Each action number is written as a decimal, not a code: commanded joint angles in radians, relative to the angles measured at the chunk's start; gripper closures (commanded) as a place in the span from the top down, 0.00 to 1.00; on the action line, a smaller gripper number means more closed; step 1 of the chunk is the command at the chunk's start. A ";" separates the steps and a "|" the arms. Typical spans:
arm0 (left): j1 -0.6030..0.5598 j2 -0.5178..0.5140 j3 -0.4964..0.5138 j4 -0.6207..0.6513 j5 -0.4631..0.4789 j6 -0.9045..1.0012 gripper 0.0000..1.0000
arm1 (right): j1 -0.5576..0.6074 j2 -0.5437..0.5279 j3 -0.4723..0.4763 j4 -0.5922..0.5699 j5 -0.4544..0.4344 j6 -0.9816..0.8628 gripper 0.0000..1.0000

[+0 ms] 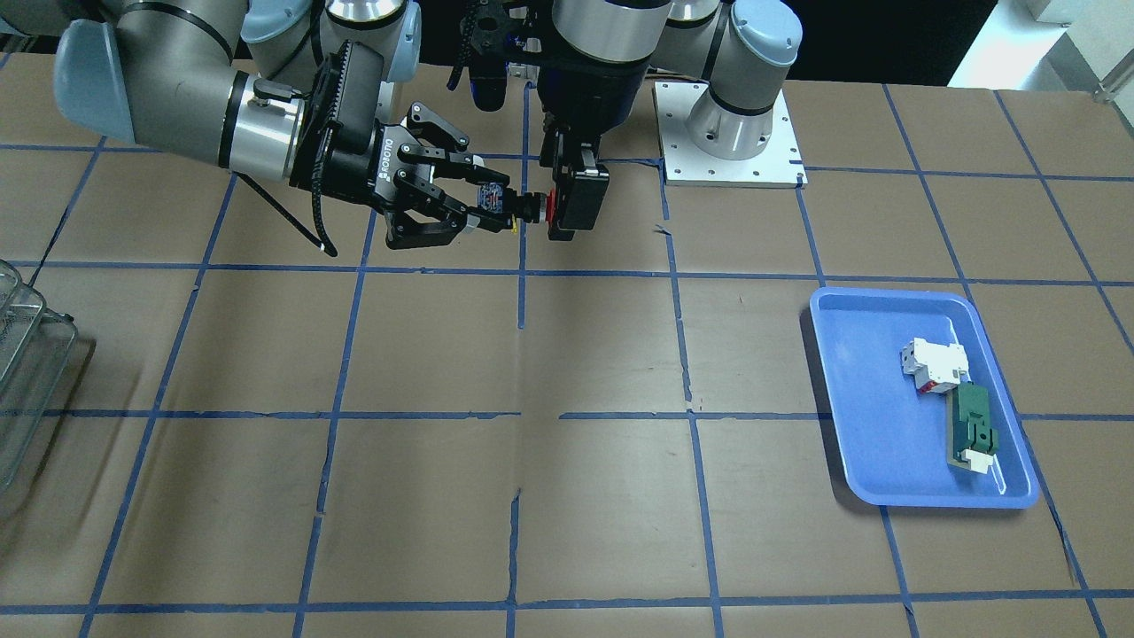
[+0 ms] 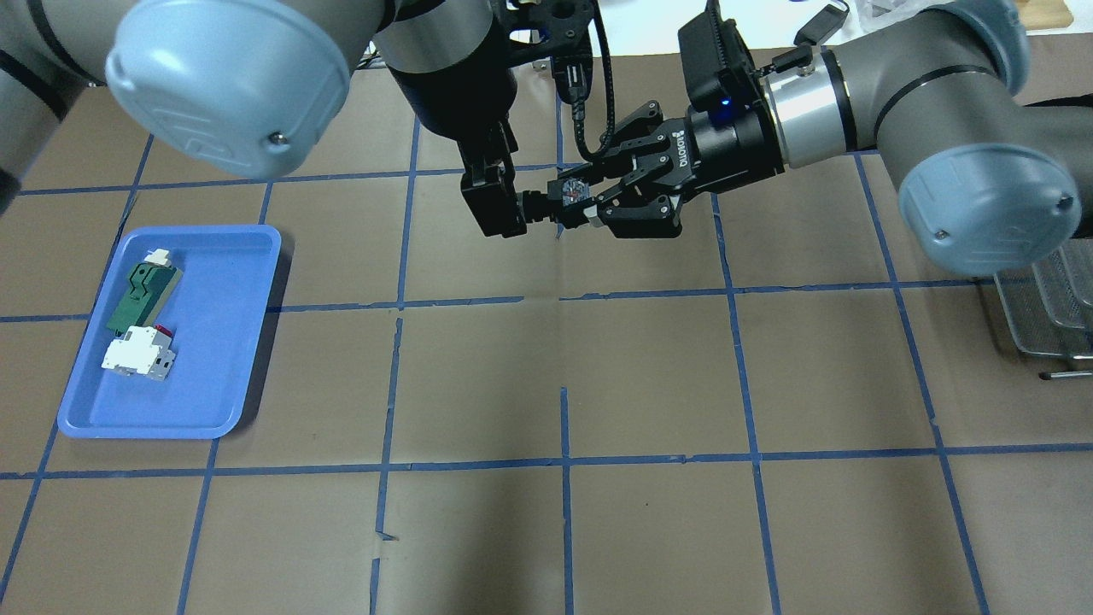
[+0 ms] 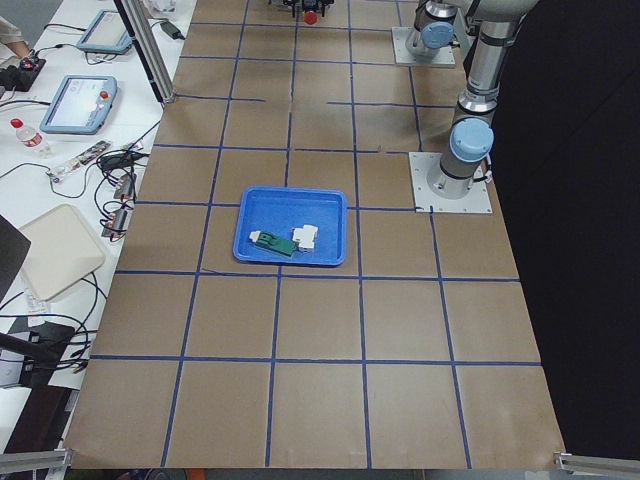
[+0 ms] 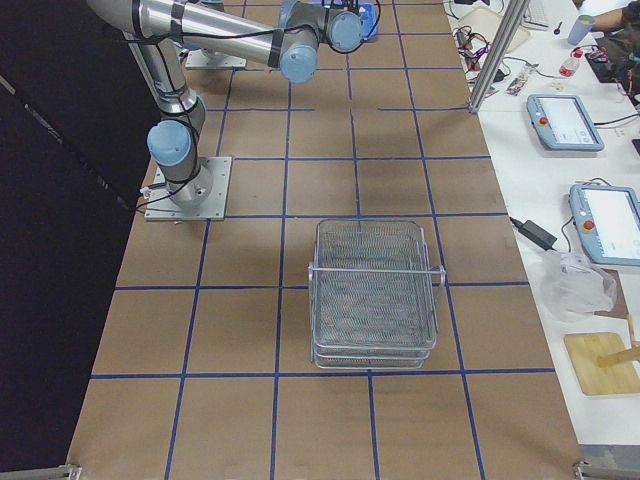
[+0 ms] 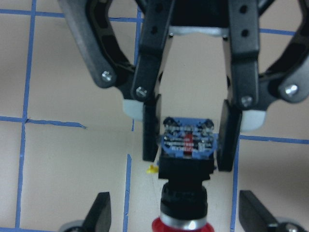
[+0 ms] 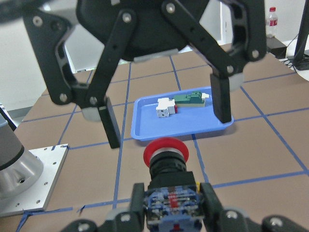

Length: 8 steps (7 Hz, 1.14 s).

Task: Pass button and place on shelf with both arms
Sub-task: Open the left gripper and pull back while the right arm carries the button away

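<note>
The button [image 1: 530,209], with its red cap, black collar and blue rear block, hangs in mid-air above the table's far middle. My right gripper [image 1: 492,209] is shut on the blue rear block [image 5: 187,143], also seen in the overhead view [image 2: 574,191]. My left gripper [image 1: 571,206] faces it, jaws open wide, at the red cap [image 6: 165,150]; its fingers [image 6: 110,126] stand either side of the cap without touching. The wire-mesh shelf [image 4: 375,292] stands on the table on the right arm's side [image 2: 1052,301].
A blue tray [image 2: 213,401] lies on the left arm's side, holding a white boxy component [image 2: 135,352] and a green block [image 2: 143,295]. The table is brown with blue tape lines. The left arm's base plate [image 1: 731,133] is near the handover spot.
</note>
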 commanded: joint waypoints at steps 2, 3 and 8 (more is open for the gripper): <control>0.157 0.044 -0.002 -0.082 0.008 -0.043 0.93 | -0.104 -0.009 -0.069 0.010 -0.267 0.113 0.00; 0.219 0.053 0.000 -0.079 0.016 -0.177 0.93 | -0.168 -0.010 -0.132 0.042 -0.359 0.149 0.00; 0.282 0.035 -0.020 0.103 0.121 -1.021 1.00 | -0.400 -0.006 -0.244 0.051 -1.021 0.215 0.00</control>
